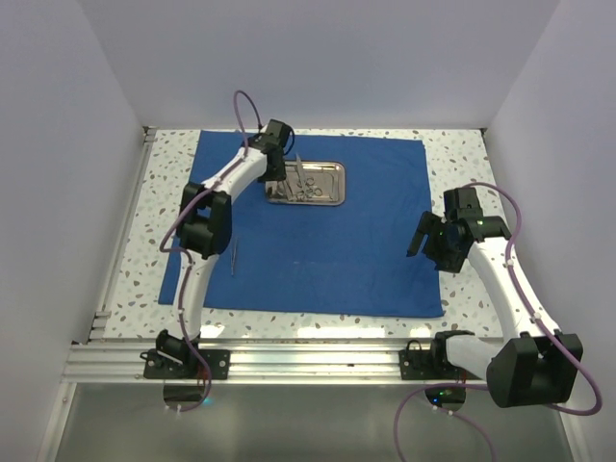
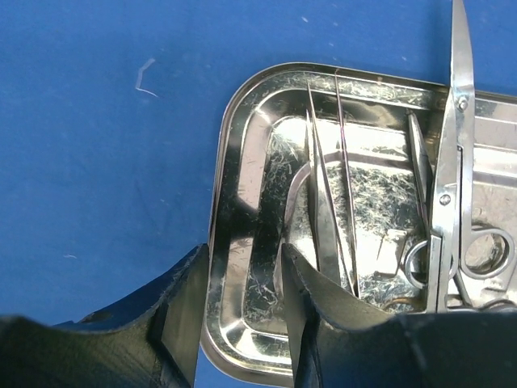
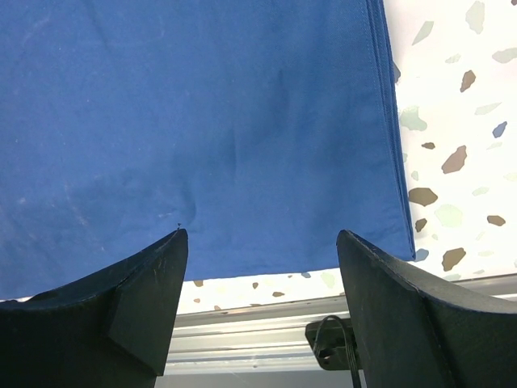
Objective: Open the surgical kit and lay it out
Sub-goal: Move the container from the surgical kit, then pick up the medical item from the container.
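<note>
Cloth flat on surface; tray on its far part w/ scissors inside. L pincer straddles tray rim, not clamped. R pincer apart over cloth's near-right corner. Slim tool on cloth by L arm.

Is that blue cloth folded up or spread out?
Spread out: the blue cloth lies flat as one sheet on the table, steel tray on top.

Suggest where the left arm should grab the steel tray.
Probably the raised rim of the tray at its short end nearest the left gripper, from above, one jaw outside, one inside. It lies flat on the cloth, so only the upturned lip offers a pinch.
</note>
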Controlling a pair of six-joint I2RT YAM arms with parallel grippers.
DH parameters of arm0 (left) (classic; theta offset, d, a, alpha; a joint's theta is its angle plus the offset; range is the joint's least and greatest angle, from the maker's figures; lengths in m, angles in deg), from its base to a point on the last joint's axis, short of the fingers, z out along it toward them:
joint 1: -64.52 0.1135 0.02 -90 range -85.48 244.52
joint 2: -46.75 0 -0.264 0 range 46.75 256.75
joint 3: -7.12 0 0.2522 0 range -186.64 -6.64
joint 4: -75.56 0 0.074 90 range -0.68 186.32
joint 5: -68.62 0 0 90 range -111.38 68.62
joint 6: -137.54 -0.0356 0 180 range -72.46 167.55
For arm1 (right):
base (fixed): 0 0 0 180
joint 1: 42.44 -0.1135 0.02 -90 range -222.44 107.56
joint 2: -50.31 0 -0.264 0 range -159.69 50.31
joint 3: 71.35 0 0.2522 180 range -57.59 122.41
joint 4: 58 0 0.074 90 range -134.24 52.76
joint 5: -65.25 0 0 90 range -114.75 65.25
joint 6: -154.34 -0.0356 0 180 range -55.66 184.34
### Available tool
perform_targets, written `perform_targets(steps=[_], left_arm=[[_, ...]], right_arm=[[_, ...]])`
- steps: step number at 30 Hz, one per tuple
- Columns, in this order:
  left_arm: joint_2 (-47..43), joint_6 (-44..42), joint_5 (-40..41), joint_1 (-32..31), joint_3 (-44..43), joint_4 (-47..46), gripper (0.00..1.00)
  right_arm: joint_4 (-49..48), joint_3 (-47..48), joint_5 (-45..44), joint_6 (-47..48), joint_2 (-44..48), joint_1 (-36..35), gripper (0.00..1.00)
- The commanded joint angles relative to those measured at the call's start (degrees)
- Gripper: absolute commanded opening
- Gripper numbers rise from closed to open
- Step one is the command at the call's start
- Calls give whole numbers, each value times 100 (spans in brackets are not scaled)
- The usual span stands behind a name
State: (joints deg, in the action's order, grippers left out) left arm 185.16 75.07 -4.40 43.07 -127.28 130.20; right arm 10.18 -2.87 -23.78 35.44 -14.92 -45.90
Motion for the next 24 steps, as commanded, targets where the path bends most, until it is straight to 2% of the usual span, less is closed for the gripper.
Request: perform_targets(steps=[1,8,12,17,24], left_arm=[[-367,226,-10,-193,-82,-63,44],[-701,288,306,-386,207,-247,43],[-1017,271,465,-526,269,-520,46],[-983,323,447,-588,84,-476,51],[-745,455,395,-641,198,-291,48]], right_arm=[[-62,4,26,148,81,-14,79],[-89,-5,122,219,90,-14,79],[-106,-22,210,254,63,-23,79],[-141,-40,281,298,28,-23,79],[-141,-49,342,324,63,-23,79]])
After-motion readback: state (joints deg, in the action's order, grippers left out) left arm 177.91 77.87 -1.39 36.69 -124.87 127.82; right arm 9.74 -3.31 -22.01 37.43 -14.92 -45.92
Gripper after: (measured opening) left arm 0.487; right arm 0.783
